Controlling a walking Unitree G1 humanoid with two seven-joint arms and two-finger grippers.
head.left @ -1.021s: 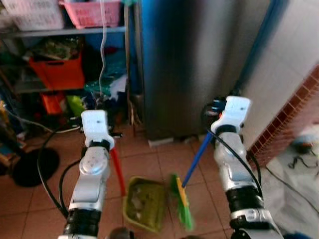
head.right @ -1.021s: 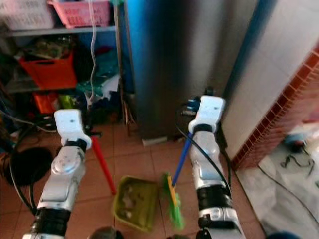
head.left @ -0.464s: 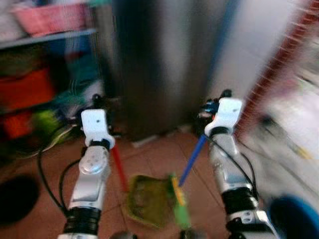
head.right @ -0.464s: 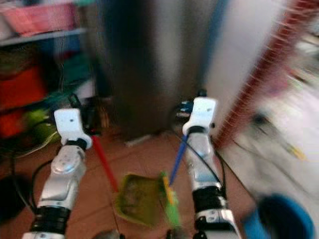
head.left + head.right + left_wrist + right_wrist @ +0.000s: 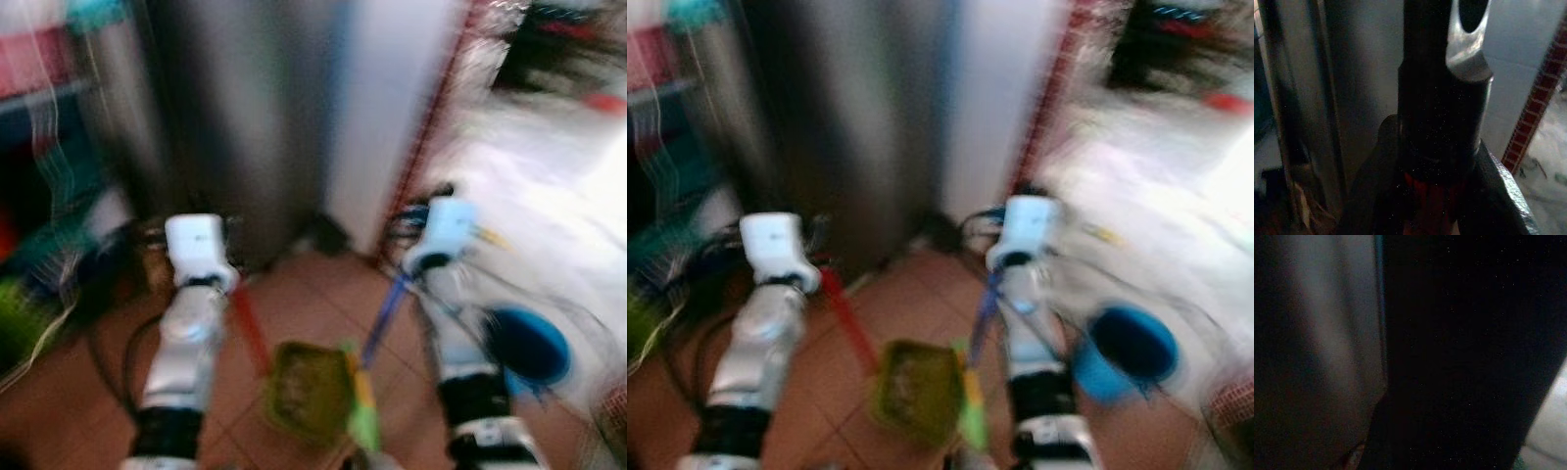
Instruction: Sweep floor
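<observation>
The head views are blurred. A green dustpan (image 5: pixel 309 392) with debris in it hangs low over the red-brown tiled floor (image 5: pixel 313 299) between my arms. Its red handle (image 5: pixel 250 328) runs up to my left gripper (image 5: pixel 1432 193), whose black fingers (image 5: pixel 1376 186) close around the red handle in the left wrist view. Just right of the pan is the green and yellow broom head (image 5: pixel 361 416). The blue broom handle (image 5: pixel 384 313) rises to my right gripper (image 5: pixel 419 235), which holds it. The right wrist view is nearly black.
A tall steel-grey appliance (image 5: pixel 245 117) stands straight ahead, with a white wall (image 5: pixel 382 108) and a strip of red-brown tiles (image 5: pixel 426 127) to its right. A blue round container (image 5: pixel 529 345) sits by my right arm. Cluttered shelves (image 5: pixel 39 196) lie at the left.
The camera has swung to the right: the shelves slid off to the left, and the blue container and a bright room came in at the right. Both grippers keep their hold.
</observation>
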